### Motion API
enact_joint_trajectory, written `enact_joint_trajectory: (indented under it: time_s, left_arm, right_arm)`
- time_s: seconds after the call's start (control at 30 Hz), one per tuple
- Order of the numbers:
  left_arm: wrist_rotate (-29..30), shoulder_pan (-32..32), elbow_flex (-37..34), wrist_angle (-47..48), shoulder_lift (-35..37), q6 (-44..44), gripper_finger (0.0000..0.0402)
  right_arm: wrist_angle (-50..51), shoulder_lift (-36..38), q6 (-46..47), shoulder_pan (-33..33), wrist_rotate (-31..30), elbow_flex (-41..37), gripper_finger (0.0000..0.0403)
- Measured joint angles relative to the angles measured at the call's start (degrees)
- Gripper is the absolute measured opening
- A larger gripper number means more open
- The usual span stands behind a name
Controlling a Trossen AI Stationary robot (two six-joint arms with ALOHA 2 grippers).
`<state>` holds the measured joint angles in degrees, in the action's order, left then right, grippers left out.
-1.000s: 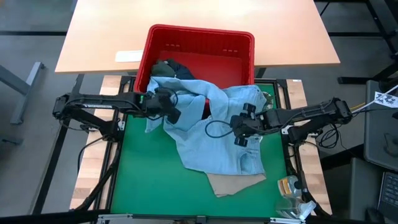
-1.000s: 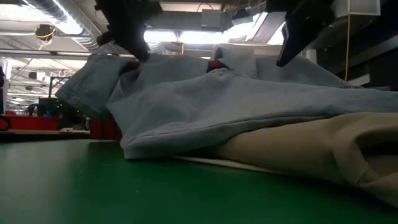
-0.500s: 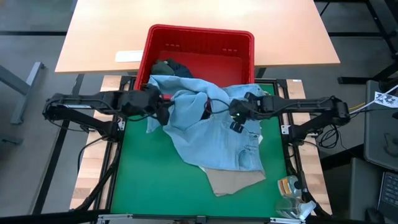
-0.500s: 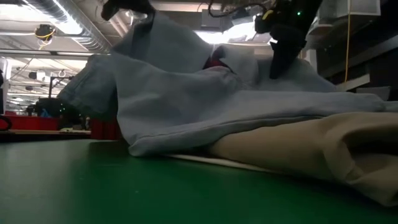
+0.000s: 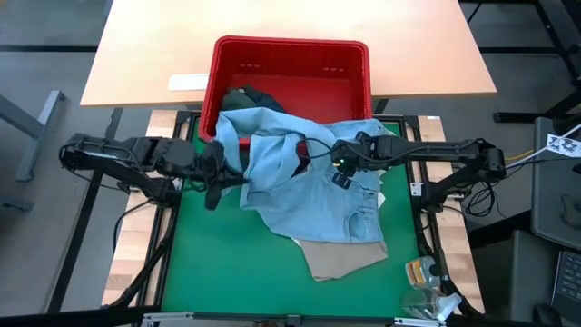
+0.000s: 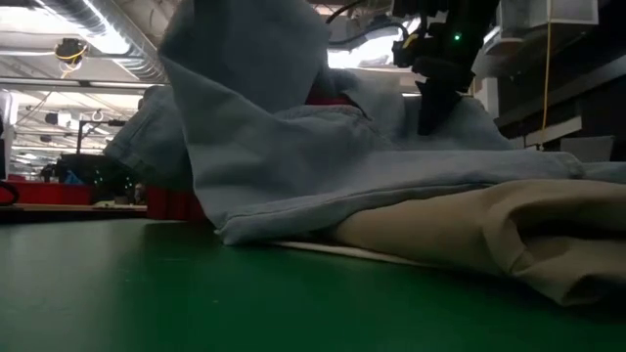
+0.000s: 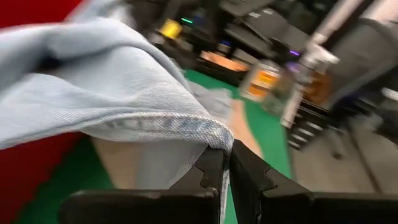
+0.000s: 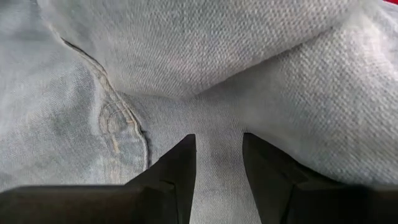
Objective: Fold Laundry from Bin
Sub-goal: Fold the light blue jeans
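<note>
Your left gripper (image 7: 224, 163) is pinching the blue shirt's (image 5: 304, 195) hem; your right gripper (image 8: 214, 163), half open, is hovering at a tilt above it.

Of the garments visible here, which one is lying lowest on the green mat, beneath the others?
The beige garment. It lies flat on the green mat, and the light blue shirt is draped over it. A dark garment sits apart, inside the red bin.

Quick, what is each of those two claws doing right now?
Left gripper: shut on the hem of the light blue garment.
Right gripper: open, fingers above the same garment, gripping nothing.
</note>
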<state>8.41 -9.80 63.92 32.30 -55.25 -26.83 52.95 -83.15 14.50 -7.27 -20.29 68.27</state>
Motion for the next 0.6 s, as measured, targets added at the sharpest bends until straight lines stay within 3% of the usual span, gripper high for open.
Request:
enact_joint_trajectory:
  time_s: [0.2, 0.6]
  left_arm:
    - [-6.1, -5.2, 0.0, 0.1, -0.7, -2.3, 0.0011]
    - [-5.8, -16.0, 0.0, 7.9, -8.4, -14.6, 0.0012]
  right_arm:
    - [0.0, 0.0, 0.0, 0.0, 0.1, 0.0, 0.0133]
    - [-0.1, 0.0, 0.0, 0.0, 0.3, 0.0, 0.0133]
